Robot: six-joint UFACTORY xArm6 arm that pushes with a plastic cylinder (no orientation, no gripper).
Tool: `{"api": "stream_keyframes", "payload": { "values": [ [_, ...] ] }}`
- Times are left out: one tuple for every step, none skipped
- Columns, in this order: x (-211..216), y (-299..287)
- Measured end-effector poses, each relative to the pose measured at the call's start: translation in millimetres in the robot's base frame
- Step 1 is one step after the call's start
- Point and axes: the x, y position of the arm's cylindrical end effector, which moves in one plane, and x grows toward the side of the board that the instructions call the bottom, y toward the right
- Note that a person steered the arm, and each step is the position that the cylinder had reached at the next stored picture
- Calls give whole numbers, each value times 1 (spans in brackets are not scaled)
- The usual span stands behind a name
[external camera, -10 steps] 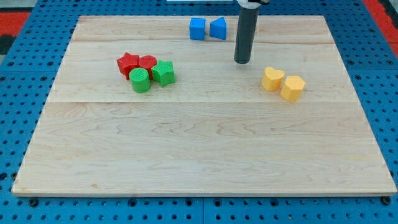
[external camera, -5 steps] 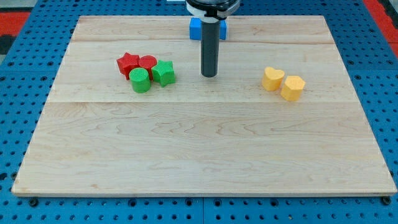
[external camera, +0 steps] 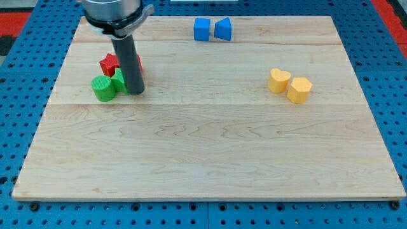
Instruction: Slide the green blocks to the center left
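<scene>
My tip (external camera: 136, 92) rests on the board at the left, pressed against the right side of the cluster of green and red blocks. A green cylinder (external camera: 103, 88) lies at the cluster's left. A second green block (external camera: 119, 80), a star, shows beside the rod, partly hidden. A red star (external camera: 109, 64) sits above them, and another red block (external camera: 138, 63) peeks out behind the rod.
A blue cube (external camera: 201, 29) and a blue wedge-shaped block (external camera: 222, 28) sit at the view's top centre. A yellow heart (external camera: 278, 81) and a yellow hexagon (external camera: 299, 90) lie at the right. The wooden board (external camera: 210, 152) lies on a blue pegboard.
My tip has swept left from the top centre-right across the board and pushed the green and red cluster leftwards. The blue and yellow blocks have not moved.
</scene>
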Motion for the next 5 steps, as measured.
{"api": "stream_keyframes", "payload": {
  "values": [
    [1, 22],
    [-11, 38],
    [-34, 34],
    [-43, 25],
    [-30, -2]
  ]
}}
